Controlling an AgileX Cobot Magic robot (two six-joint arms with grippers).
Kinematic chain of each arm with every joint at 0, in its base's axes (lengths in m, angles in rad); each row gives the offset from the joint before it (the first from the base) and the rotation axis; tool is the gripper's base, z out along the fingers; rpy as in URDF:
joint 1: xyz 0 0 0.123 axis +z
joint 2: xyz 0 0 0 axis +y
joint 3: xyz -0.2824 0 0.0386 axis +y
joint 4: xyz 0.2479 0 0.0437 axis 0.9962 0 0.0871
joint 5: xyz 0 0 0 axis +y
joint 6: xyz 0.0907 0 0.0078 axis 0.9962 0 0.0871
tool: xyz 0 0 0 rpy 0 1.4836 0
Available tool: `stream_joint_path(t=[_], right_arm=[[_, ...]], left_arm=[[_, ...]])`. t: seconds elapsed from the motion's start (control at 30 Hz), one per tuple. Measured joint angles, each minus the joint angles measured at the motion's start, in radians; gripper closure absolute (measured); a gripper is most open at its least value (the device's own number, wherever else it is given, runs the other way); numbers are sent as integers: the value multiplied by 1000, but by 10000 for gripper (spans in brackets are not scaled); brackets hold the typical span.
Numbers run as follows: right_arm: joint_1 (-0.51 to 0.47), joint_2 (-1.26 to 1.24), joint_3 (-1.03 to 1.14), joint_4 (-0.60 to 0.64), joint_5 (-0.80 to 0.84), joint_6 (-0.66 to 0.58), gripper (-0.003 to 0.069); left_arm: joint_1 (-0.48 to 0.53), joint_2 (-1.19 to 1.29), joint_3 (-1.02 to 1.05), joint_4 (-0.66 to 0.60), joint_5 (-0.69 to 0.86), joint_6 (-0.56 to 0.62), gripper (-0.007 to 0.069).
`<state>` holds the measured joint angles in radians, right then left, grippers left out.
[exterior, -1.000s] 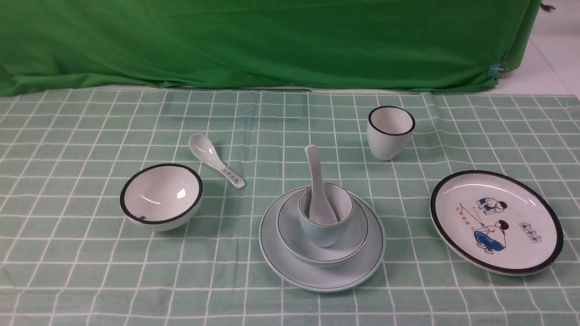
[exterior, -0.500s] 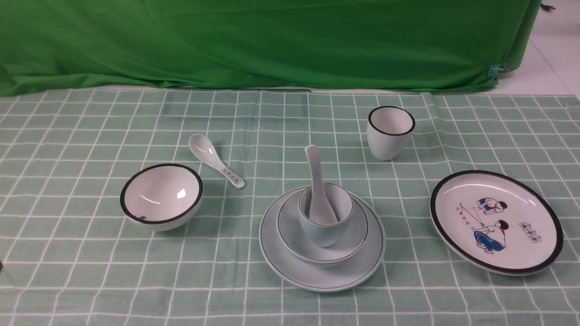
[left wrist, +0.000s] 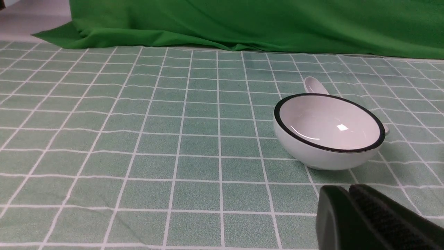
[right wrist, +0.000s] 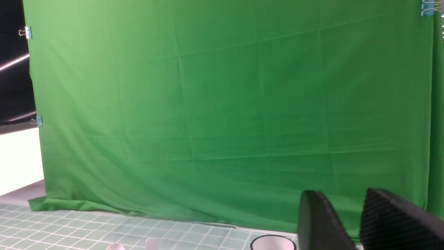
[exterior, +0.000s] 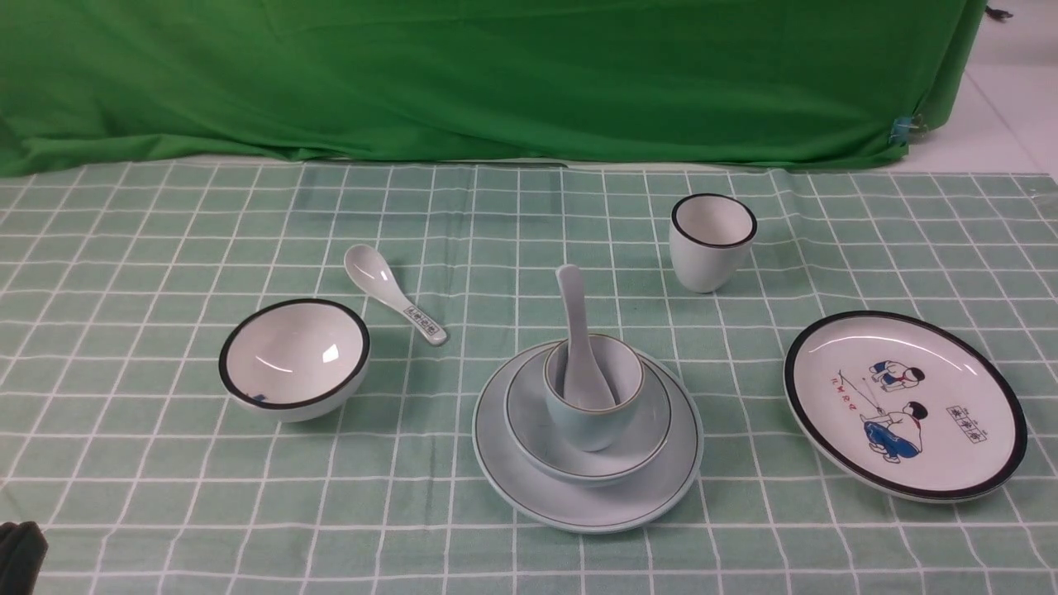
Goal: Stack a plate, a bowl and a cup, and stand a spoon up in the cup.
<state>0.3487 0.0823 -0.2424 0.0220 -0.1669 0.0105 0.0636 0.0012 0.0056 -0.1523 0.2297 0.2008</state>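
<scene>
Standing in the cup (exterior: 592, 397), spoon (exterior: 579, 339) well apart from left claw (exterior: 18, 555).

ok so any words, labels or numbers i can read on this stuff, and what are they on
Nothing can be read.
Lying spoon: dark characters in a box on the handle, too small to read.
Cartoon plate: red characters left of the figures and a small dark boxed mark on their right, both too small to read.
Black-rimmed bowl, black-rimmed cup, stacked dishes: no text visible.

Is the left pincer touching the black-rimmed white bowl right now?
Apart. In the left wrist view, a strip of checked cloth shows between the shut left pincer and the black-rimmed white bowl; the pincer holds nothing.
</scene>
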Motion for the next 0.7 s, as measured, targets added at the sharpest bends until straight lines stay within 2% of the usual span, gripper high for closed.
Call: stream_joint_path(t=[0.33, 0.7], right_arm=[[0, -1, 0, 0, 0, 0, 419], [0, -1, 0, 0, 0, 0, 418]], left_arm=[[-50, 0, 1, 0, 0, 3, 608], [-53, 0, 1, 0, 0, 5, 608]])
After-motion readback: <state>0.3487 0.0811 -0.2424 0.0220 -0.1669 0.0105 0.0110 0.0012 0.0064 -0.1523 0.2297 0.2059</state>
